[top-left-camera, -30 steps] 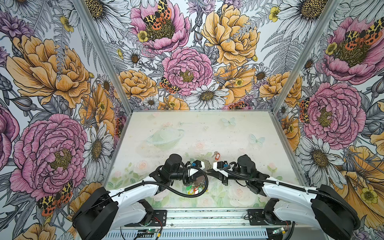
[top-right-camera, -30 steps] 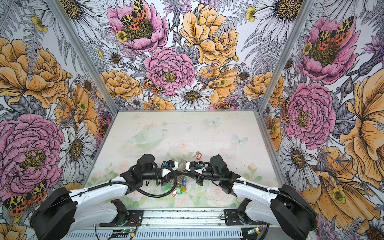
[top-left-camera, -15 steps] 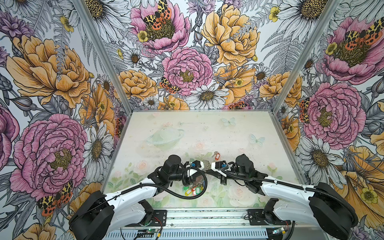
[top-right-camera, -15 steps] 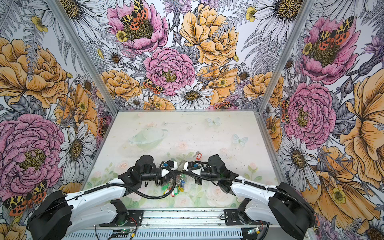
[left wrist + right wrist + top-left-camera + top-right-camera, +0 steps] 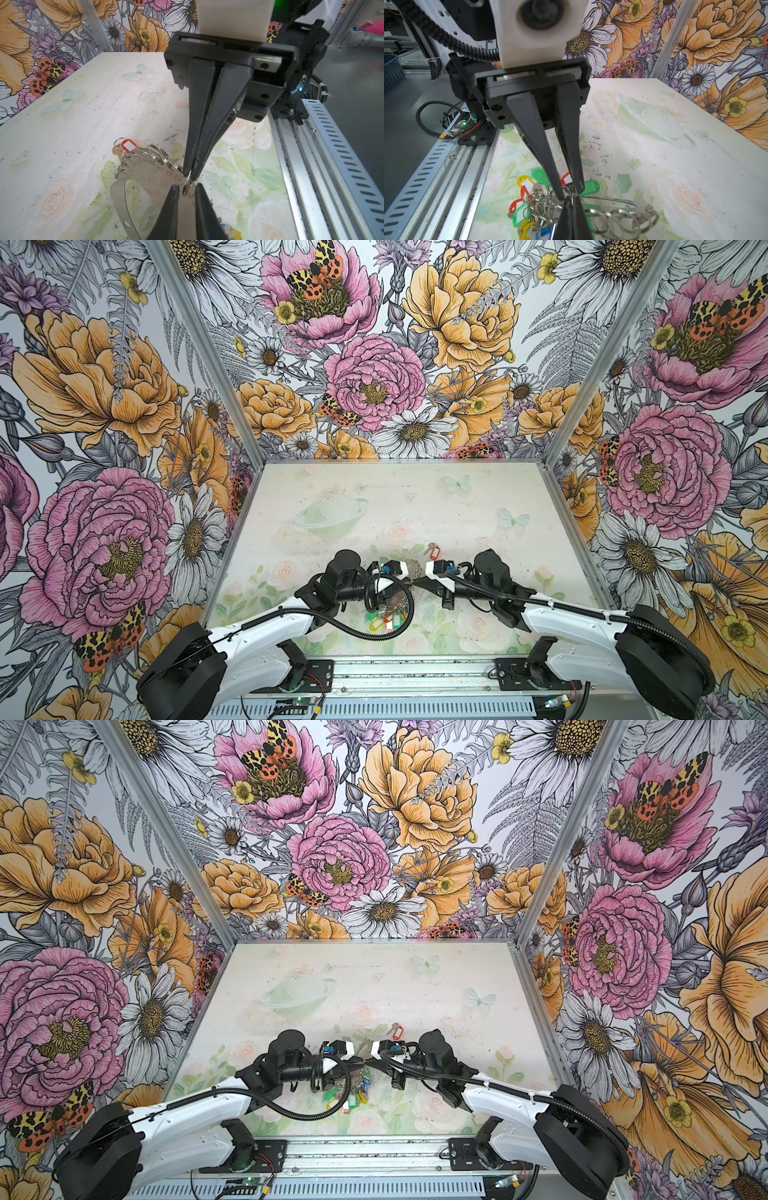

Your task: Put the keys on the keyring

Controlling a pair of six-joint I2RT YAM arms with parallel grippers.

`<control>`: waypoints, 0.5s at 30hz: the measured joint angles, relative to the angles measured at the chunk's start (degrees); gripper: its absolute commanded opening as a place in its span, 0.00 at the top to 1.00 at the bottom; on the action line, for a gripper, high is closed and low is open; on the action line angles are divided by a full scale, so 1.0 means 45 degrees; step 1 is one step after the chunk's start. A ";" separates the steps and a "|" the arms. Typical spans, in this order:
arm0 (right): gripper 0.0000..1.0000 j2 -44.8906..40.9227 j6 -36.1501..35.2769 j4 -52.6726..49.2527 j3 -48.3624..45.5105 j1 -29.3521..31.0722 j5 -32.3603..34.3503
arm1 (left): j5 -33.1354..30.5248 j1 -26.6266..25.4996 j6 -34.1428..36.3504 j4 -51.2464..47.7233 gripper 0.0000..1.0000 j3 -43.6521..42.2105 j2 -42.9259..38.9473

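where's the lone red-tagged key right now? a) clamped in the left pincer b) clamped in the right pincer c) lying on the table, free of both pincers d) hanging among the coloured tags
c: the keys lie flat on the table beyond the keyring, while the left pincer and right pincer meet at the keyring's rim, away from them.
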 measured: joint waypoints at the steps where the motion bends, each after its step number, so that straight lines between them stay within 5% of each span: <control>1: 1.00 0.0005 0.0049 0.0092 -0.0034 -0.0010 -0.0073 | 0.0092 0.0000 0.0000 0.0034 0.83 0.0000 0.0000; 10: 1.00 -0.0015 0.0262 0.0884 -0.0335 -0.0083 -0.0559 | 0.0568 0.0019 0.0010 0.0238 0.76 0.0000 0.0000; 15: 1.00 -0.0039 0.0379 0.1117 -0.0389 -0.0083 -0.0680 | 0.0792 0.0053 0.0005 0.0296 0.82 0.0000 0.0112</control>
